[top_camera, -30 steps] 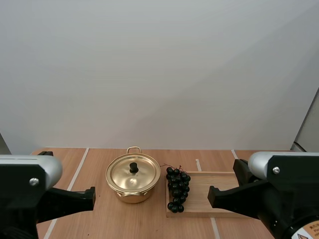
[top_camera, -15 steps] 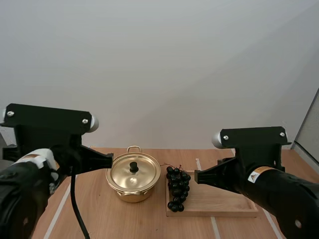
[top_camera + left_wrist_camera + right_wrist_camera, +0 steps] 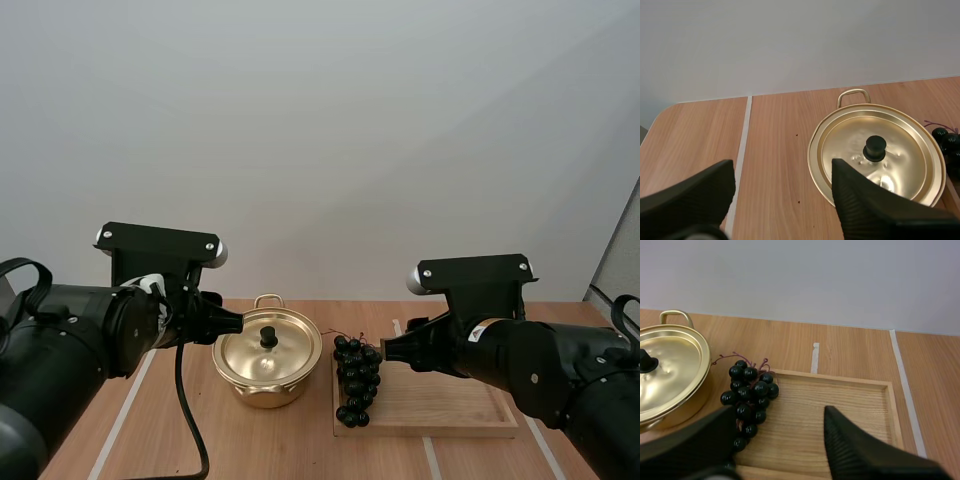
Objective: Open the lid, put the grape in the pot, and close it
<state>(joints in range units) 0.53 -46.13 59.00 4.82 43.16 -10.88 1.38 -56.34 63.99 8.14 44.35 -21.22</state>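
Three steps lie ahead of us and none is done, as far as we can judge. The round golden metal lid (image 3: 252, 352) with its black knob (image 3: 268, 336) sits closed on the shallow golden metal pot (image 3: 262, 393), and the bunch of dark, glossy grapes (image 3: 357, 378) lies outside it. Lifting the lid comes first, then moving the grapes in, then closing.

The pot stands on the light wooden desk (image 3: 280, 445) about midway between its left and right edges and nearer the far edge, with one loop handle turned to the far edge. Just to its right lies the flat rectangular wooden tray (image 3: 450, 400). The grapes rest on the tray's left end, just beside the pot.

The bunch's long axis runs from the far edge toward the near edge of the desk. Its broad shoulder and thin reddish stem are at the far end, the stem curling toward the pot, and the narrow tip points at the near edge.

Our left jaws are released and empty, the two black fingers (image 3: 875, 212) standing apart with ribbed faces turned inward; they hover by the pot's left side, short of the knob. Our right jaws are likewise released and empty, fingers (image 3: 865, 455) apart, above the tray just right of the grapes.
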